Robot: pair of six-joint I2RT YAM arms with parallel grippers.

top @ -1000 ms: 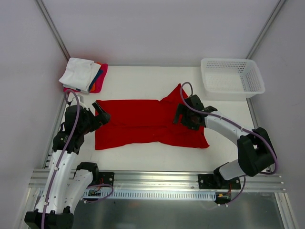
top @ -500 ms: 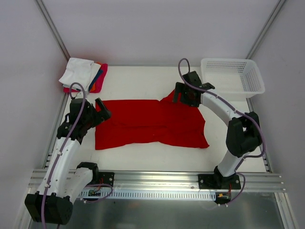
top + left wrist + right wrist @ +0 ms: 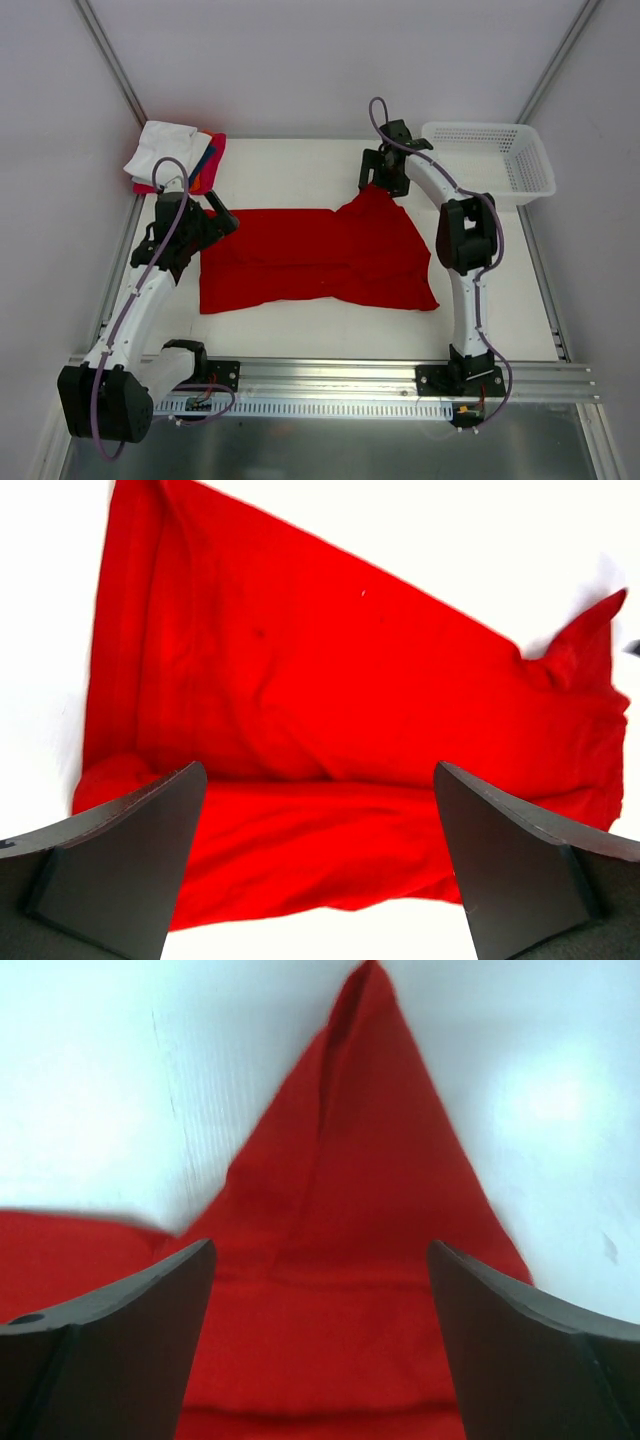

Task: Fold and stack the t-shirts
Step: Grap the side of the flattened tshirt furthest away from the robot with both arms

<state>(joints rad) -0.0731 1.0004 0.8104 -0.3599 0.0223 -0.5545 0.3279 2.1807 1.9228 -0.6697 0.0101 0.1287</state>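
Observation:
A plain bright red t-shirt (image 3: 320, 260) lies spread and partly folded lengthwise in the middle of the white table. It fills the left wrist view (image 3: 330, 710) and the right wrist view (image 3: 370, 1180). My left gripper (image 3: 222, 215) is open and empty, well above the shirt's back left corner (image 3: 320, 880). My right gripper (image 3: 377, 186) is open and empty over the shirt's pointed sleeve tip at the back (image 3: 320, 1350). A stack of folded shirts (image 3: 175, 155), white on top with blue, orange and pink-red edges showing, sits at the back left corner.
A white plastic mesh basket (image 3: 487, 165) stands at the back right, close to my right arm. Grey walls enclose the table on three sides. A metal rail (image 3: 330, 385) runs along the near edge.
My right arm has swung from the shirt's right middle towards the back, to the sleeve tip. My left gripper has moved slightly back along the shirt's left edge. The shirt has barely shifted.

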